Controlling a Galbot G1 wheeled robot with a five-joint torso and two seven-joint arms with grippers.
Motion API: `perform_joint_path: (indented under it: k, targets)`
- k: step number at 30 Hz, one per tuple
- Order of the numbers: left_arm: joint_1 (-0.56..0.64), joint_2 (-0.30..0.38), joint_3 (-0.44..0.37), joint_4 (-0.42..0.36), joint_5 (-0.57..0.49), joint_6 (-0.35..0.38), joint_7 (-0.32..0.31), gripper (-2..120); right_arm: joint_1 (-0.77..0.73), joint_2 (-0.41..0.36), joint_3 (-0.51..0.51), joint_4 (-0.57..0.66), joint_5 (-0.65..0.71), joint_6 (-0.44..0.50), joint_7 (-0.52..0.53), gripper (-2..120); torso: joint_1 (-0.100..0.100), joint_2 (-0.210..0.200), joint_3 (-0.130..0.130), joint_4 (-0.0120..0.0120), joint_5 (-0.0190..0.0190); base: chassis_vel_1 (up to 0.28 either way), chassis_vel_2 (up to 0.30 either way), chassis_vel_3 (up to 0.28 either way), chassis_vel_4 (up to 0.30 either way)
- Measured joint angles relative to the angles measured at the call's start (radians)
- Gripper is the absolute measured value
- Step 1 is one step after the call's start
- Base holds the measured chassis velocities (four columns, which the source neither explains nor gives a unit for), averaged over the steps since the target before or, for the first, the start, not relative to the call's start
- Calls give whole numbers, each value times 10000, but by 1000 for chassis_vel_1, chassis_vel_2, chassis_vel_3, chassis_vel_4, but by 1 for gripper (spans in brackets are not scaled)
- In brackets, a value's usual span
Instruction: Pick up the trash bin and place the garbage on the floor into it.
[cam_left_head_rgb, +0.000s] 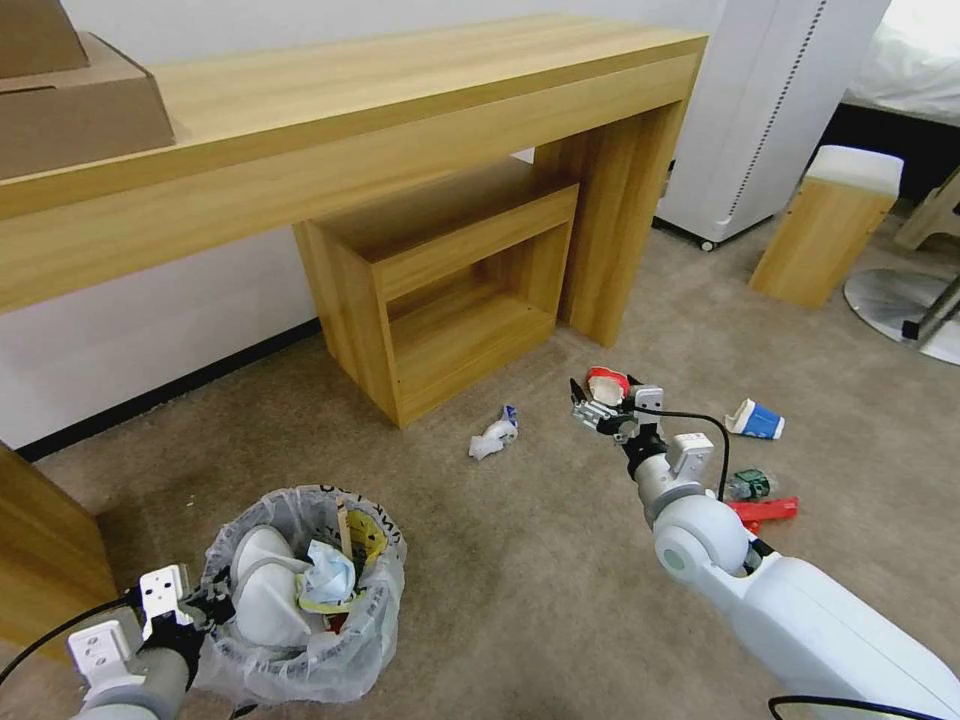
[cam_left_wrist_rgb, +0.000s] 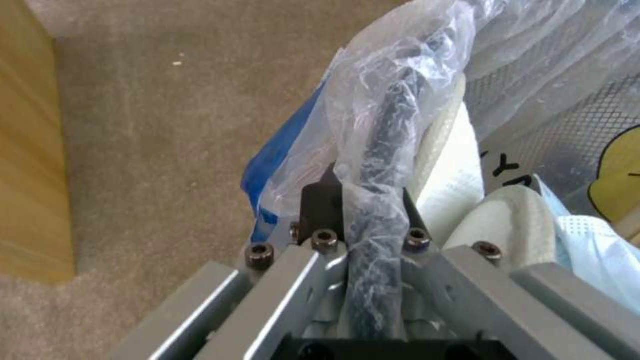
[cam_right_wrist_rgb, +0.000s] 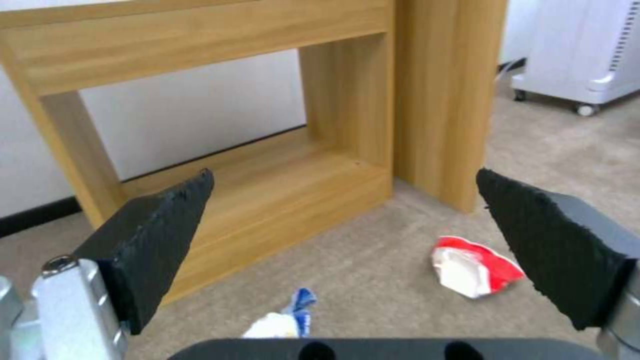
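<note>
Trash bin (cam_left_head_rgb: 300, 600): you have it at lower left on the beige floor (cam_left_head_rgb: 520, 580), bag-lined, holding a white slipper, a crumpled light-blue face mask, a stick.
Left gripper (cam_left_wrist_rgb: 363, 200): you grip the bin's bagged rim, fingers clamped on it.
Right gripper (cam_left_head_rgb: 608, 405): you hold it out over the carpet, fingers spread wide, nothing between them.
Garbage: crushed red-white cup (cam_right_wrist_rgb: 473, 270) just past the right gripper; blue-white wrapper (cam_left_head_rgb: 495, 435) near the wooden shelf unit (cam_left_head_rgb: 450, 290); blue-white cup (cam_left_head_rgb: 757, 420), green-labelled bottle (cam_left_head_rgb: 750, 486) probably, red packet (cam_left_head_rgb: 765, 512) on your right.

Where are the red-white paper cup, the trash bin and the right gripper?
red-white paper cup (cam_right_wrist_rgb: 475, 272): right wrist view, crushed side.
trash bin (cam_left_head_rgb: 375, 590): head view, bag-covered wall.
right gripper (cam_right_wrist_rgb: 347, 235): right wrist view, midway between open fingertips.
</note>
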Motion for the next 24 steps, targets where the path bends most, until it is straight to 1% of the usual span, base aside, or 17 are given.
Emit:
perform_joint_path:
  k: [3, 5, 7, 24]
  targets:
    - [-4, 0, -3, -39, -16, -1, 1, 1, -72, 4, 46, 5, -110, 39, -3, 100, 1, 0, 0, -5, 0, -10, -19, -12, -12]
    - [-5, -2, -7, -43, -21, -2, 1, 1, -91, 16, 47, 14, -116, 40, -3, 100, 0, 0, 0, -3, 1, 0, 0, 0, 0]
    - [-3, -6, -35, -44, -25, -3, -26, 1, -123, 36, 70, 25, -128, 39, -3, 100, 0, 0, 0, 4, 0, 0, 0, 0, 0]
    - [-45, -37, -17, 43, -4, -19, -25, 1, -440, 37, 360, -22, -188, -21, -80, 100, -2, 0, -1, 1, 1, 0, 0, 0, 0]
